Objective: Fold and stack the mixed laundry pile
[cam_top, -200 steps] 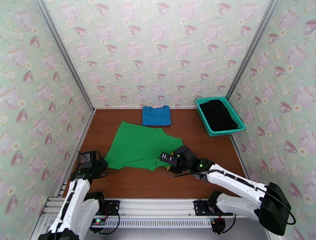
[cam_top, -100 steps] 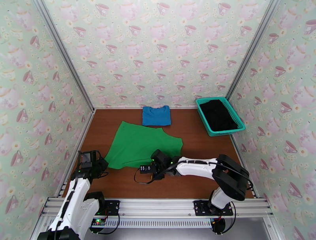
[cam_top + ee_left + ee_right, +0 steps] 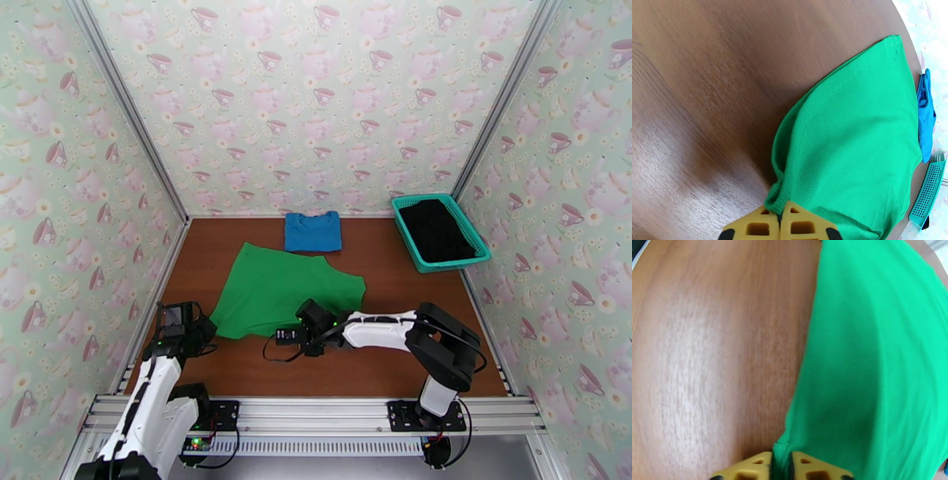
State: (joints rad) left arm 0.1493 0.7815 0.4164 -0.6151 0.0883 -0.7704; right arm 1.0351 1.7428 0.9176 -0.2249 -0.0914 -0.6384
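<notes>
blue shirt (image 3: 313, 232) folded, left of basket (image 3: 452, 264); black garment (image 3: 434, 229) inside it. left gripper (image 3: 780, 221), right gripper (image 3: 781, 463) clamped on hem of unfolded green shirt (image 3: 276, 288).

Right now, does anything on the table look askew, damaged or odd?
Nothing damaged. The green shirt lies spread and skewed, left gripper and right gripper pinching its near edge. Blue shirt folded behind; black garment in the basket.

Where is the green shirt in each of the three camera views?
Top external: green shirt at centre, spread on the table.
Left wrist: green shirt at lower right, corner pinched by left gripper.
Right wrist: green shirt on the right, edge pinched by right gripper.
Shared landmark: bare brown table left of the shirt.
</notes>
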